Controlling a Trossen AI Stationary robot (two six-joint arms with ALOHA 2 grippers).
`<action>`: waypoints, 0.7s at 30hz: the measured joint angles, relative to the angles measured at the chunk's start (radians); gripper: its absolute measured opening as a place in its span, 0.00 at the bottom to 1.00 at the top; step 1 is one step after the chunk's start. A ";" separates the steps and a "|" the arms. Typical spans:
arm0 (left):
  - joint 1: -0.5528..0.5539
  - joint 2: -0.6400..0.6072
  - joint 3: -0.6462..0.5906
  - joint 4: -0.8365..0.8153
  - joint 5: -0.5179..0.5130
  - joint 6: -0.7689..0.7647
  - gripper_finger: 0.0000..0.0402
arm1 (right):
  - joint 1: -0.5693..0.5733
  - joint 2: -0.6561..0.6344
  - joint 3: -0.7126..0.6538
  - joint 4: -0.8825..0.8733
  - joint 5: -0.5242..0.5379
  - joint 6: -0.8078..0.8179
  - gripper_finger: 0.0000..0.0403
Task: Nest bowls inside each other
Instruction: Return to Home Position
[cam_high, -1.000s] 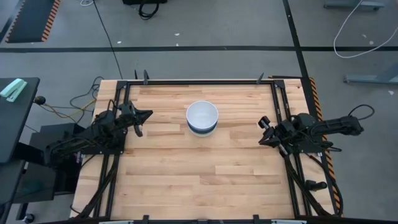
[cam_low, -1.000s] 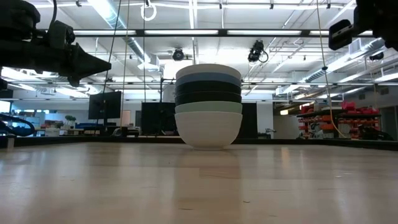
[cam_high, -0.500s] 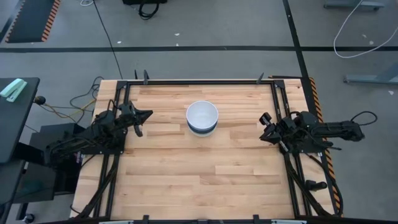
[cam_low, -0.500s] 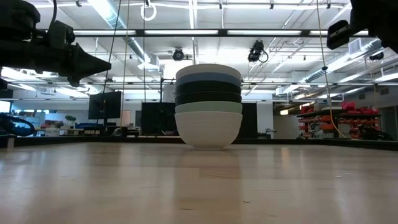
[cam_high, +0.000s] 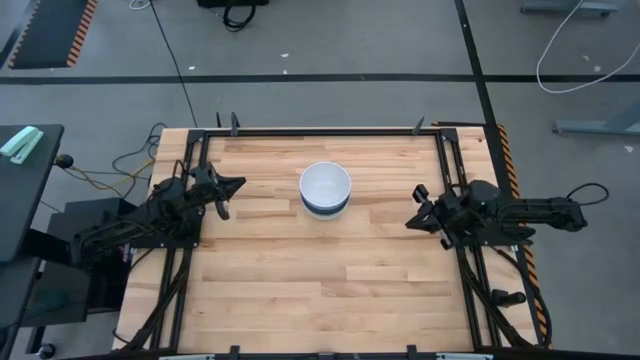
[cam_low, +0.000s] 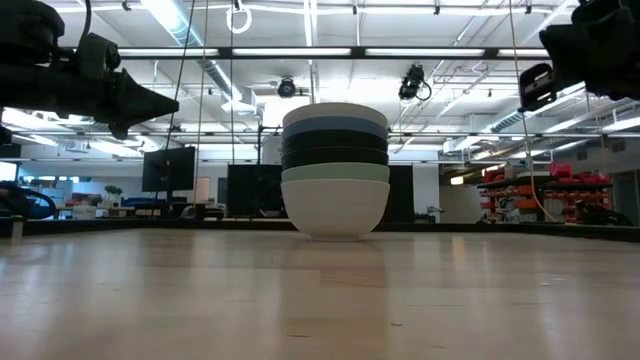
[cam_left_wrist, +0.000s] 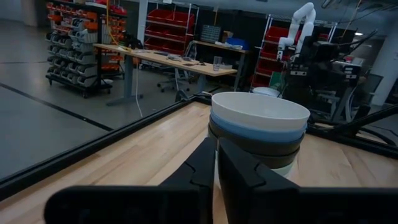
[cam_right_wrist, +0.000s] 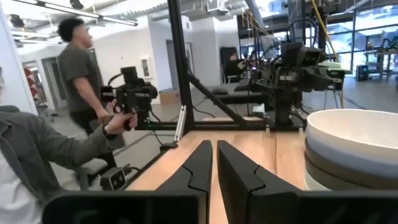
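Since the small smooth round bowls sit nested, white on top, mid-frame on the wooden counter, the left pincer and right pincer hang aside, narrow and empty.

No legible text, labels, brands, numbers or signs anywhere in view

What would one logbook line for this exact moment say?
bowl stack: nested, white on top | left gripper: shut, empty, left of stack | right gripper: shut, empty, right of stack
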 joint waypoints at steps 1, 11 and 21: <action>0.000 0.000 0.000 0.000 0.000 0.000 0.06 | 0.000 0.000 0.000 -0.007 0.003 -0.004 0.08; 0.000 0.000 0.000 0.002 0.000 0.000 0.09 | 0.000 0.009 0.000 -0.129 0.029 -0.036 0.08; 0.000 0.000 0.000 0.002 0.000 0.001 0.06 | 0.000 0.009 0.000 -0.129 0.029 -0.047 0.08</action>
